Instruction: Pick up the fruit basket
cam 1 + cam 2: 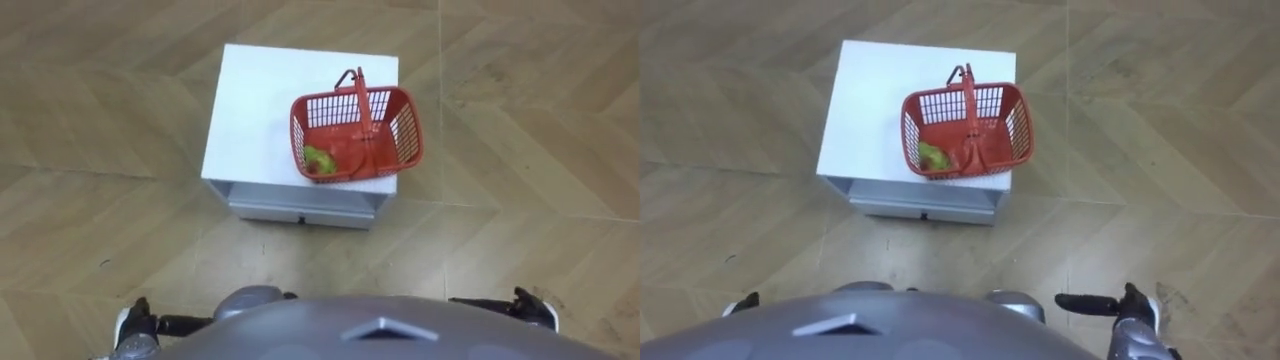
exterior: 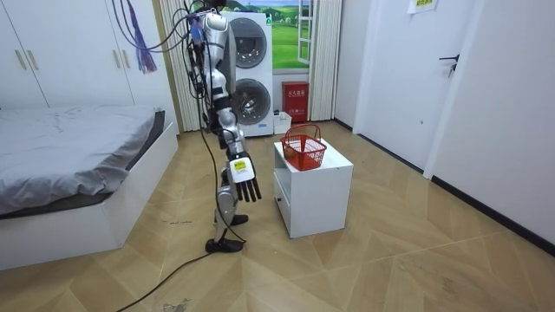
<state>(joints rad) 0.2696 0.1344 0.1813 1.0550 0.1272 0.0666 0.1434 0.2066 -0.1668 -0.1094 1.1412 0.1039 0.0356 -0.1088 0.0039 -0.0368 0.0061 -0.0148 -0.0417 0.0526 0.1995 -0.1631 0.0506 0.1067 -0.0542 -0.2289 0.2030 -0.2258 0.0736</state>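
A red mesh fruit basket (image 1: 385, 140) with an upright handle (image 1: 360, 95) sits on the right near part of a white cabinet top (image 1: 260, 100). A green fruit (image 1: 318, 160) lies in the basket's near left corner. In the room view I stand on the wooden floor a short step from the cabinet (image 2: 316, 186), facing the basket (image 2: 303, 149). My right hand (image 2: 244, 178) hangs by my thigh with straight fingers, well short of the basket. My left hand (image 1: 135, 332) hangs low at my side, fingers relaxed and holding nothing.
The cabinet has a drawer front (image 1: 300, 212) facing me. A bed (image 2: 69, 165) lies behind me, at the room view's left. Stacked washing machines (image 2: 247, 74) stand at the back wall. Doors (image 2: 408, 78) are at the room view's right. Open parquet floor surrounds the cabinet.
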